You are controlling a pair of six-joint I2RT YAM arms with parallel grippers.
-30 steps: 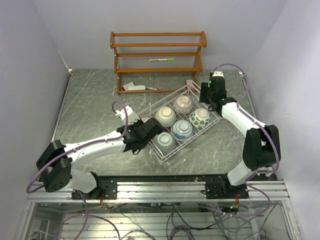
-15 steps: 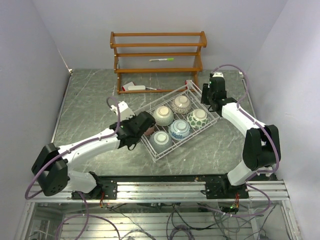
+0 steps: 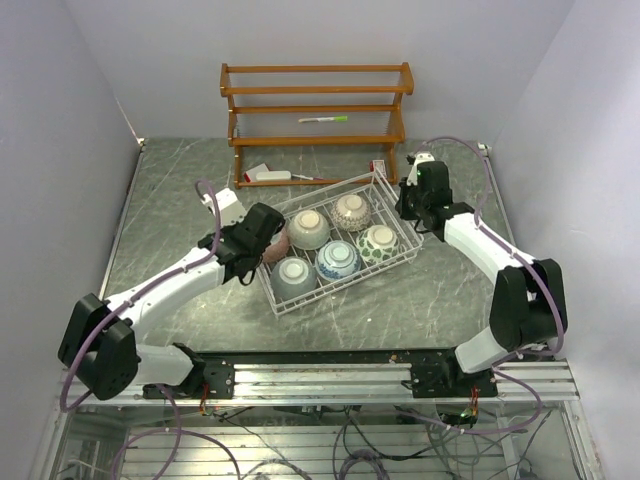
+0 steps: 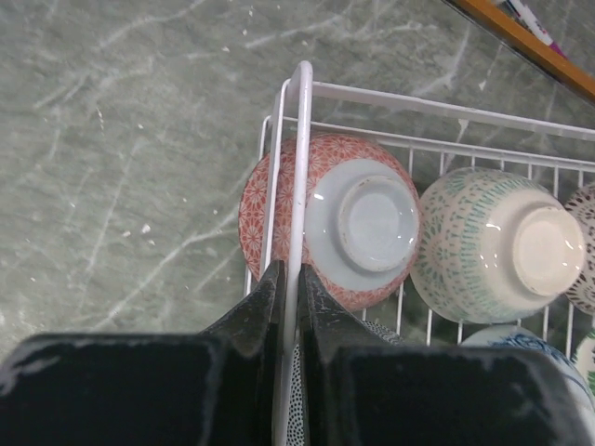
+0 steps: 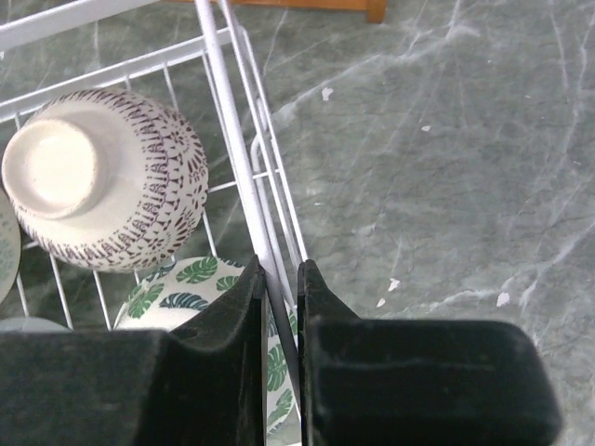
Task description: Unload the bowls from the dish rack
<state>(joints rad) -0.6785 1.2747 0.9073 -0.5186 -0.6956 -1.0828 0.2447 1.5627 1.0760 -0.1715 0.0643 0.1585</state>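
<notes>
Both sets of fingers nipped shut on the rim wire of the white wire-grid dish rack [image 4: 300, 139], centre of grey stone bench [image 3: 170, 200]: left gripper [image 4: 288, 274] one end, right gripper [image 5: 279, 269] the other, shifting it to the left. Six upturned patterned ceramic bowls [image 3: 337, 262] inside.

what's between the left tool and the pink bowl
Only the white rim wire of the dish rack, which the left tool is shut on; the pink bowl lies beyond it, in the left wrist view.

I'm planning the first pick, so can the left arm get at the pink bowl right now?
Probably not yet: the left claw is shut on the rim of the dish rack. Once it lets go, the pink bowl sits uncovered right beside it.
</notes>
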